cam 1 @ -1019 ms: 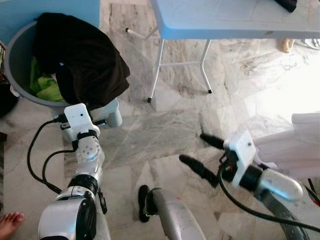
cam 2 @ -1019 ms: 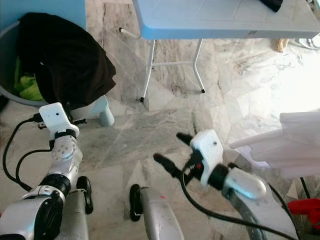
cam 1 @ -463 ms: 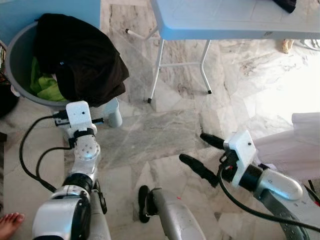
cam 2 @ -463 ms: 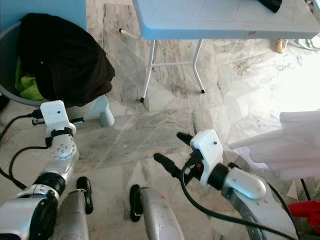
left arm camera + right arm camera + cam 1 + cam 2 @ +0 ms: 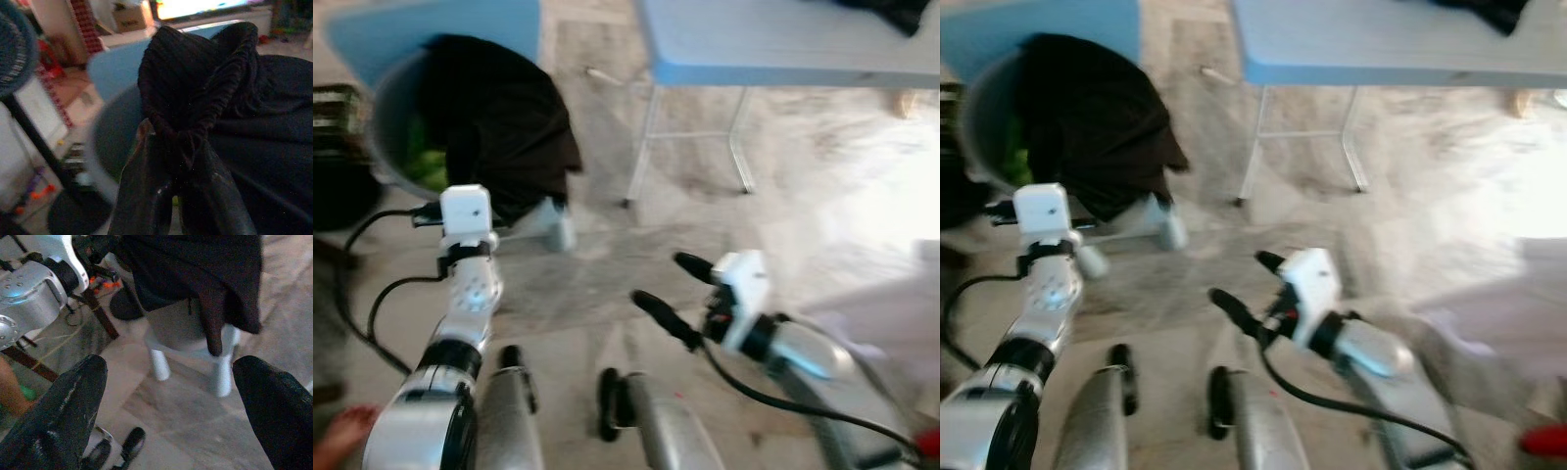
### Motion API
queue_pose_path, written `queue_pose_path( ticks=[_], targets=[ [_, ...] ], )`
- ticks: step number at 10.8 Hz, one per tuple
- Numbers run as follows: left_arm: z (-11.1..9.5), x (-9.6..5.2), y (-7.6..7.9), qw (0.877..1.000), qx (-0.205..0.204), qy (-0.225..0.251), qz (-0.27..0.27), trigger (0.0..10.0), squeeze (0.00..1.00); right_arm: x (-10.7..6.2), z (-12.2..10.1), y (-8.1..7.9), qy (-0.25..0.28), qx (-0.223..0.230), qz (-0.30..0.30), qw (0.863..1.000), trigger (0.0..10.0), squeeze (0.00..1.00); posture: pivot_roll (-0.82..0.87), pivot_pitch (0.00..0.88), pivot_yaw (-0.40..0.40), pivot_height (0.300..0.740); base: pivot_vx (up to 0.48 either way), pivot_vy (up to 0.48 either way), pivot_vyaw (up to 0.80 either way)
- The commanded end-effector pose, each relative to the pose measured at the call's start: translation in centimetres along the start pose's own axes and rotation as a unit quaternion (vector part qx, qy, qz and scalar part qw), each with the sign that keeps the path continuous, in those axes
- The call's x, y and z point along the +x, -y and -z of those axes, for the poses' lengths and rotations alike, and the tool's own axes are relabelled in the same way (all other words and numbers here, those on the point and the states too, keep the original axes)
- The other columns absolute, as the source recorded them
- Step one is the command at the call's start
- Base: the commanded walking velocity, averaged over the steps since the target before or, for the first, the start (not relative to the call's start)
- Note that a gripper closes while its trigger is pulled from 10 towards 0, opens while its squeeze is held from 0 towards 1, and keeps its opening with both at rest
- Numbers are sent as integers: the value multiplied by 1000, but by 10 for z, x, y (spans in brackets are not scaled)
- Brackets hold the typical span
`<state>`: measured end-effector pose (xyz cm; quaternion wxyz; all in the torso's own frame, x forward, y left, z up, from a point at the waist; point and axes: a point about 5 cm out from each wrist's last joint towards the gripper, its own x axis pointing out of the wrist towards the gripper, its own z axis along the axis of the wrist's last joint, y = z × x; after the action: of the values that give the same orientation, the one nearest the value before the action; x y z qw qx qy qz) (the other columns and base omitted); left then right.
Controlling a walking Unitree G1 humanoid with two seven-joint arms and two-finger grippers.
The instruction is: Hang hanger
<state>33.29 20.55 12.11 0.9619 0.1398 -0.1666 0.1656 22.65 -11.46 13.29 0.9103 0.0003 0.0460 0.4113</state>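
A black garment (image 5: 504,117) is draped over the rim of a grey laundry basket (image 5: 386,147), with green cloth (image 5: 423,168) inside. My left gripper (image 5: 172,143) reaches up to the garment's lower edge; in the left wrist view its fingers are pinched together on a bunched fold of the black cloth. My right gripper (image 5: 672,290) hovers low over the marble floor in front of me, open, with nothing between its fingers (image 5: 61,413). The head views are blurred.
A light blue folding table (image 5: 783,44) with white legs stands ahead on the right. A white stool leg (image 5: 563,230) stands below the basket. A person's bare foot (image 5: 342,436) is at the lower left. Pale cloth (image 5: 901,299) lies at the right.
The camera has swung a little left, blurring the picture. My left arm has stretched further towards the black garment. The right gripper has drifted left, still open.
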Motion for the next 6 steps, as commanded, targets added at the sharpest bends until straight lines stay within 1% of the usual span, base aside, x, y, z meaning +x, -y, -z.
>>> queue_pose_path(
  ticks=[1,3,5,6],
  targets=[
    [-1,-8,-4,1000,7,7,7,0,0,4,9,2,-4,-4,9,1000,10000,0,-59,271,-122,740,0,0,0],
    [-9,-13,-15,999,18,25,11,0,0,22,11,7,15,-9,23,1000,10000,0,9,239,-84,740,0,0,0],
    [-8,-19,-15,999,25,11,20,0,0,33,14,8,24,-16,35,999,10000,0,43,214,-62,740,0,0,0],
    [-10,-22,-12,1000,13,9,26,0,0,36,15,8,30,-20,42,998,10000,0,51,201,-54,740,0,0,0]
  ],
)
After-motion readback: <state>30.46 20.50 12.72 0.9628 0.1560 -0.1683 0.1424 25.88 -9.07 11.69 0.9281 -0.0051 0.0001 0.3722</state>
